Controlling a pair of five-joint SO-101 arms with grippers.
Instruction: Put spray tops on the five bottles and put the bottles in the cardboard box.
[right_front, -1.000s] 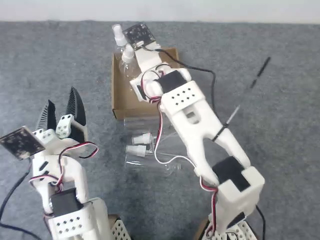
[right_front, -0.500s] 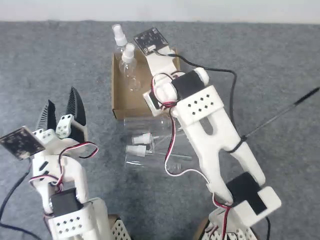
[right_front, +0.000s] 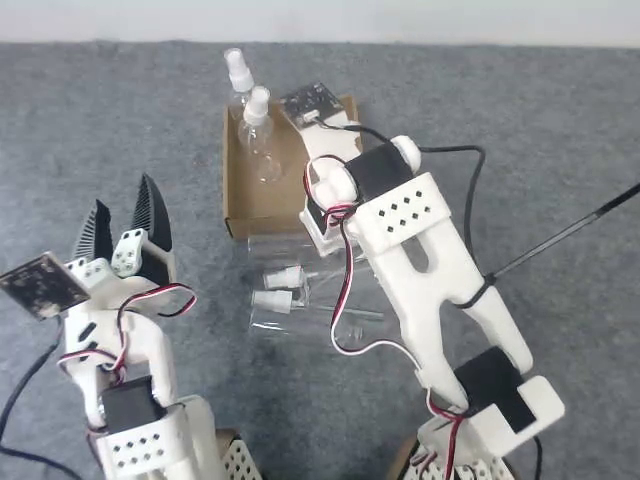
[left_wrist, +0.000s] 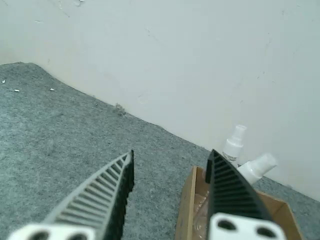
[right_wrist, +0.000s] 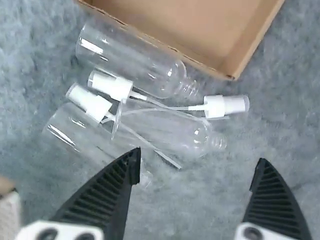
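The cardboard box (right_front: 250, 205) lies on the grey carpet at the back middle. Two clear bottles with white spray tops (right_front: 258, 110) stand at its far left corner (left_wrist: 234, 142). Three uncapped clear bottles (right_wrist: 135, 62) lie on the carpet just in front of the box (right_wrist: 200, 30), with three loose spray tops (right_wrist: 112, 85) among them (right_front: 282, 275). My right gripper (right_wrist: 198, 157) hangs open above these bottles, holding nothing. My left gripper (right_front: 125, 225) stands open at the front left, apart from everything (left_wrist: 170, 155).
My right arm (right_front: 410, 250) stretches from the front right across to the box's near edge, covering part of the box. A thin black rod (right_front: 570, 235) sticks out from my right arm over the carpet. A white wall (left_wrist: 200, 60) stands behind the box.
My right arm has drawn back from the capped bottles at the box's far corner and swung right and nearer. The bottle it was at now stands free. The left arm has kept still.
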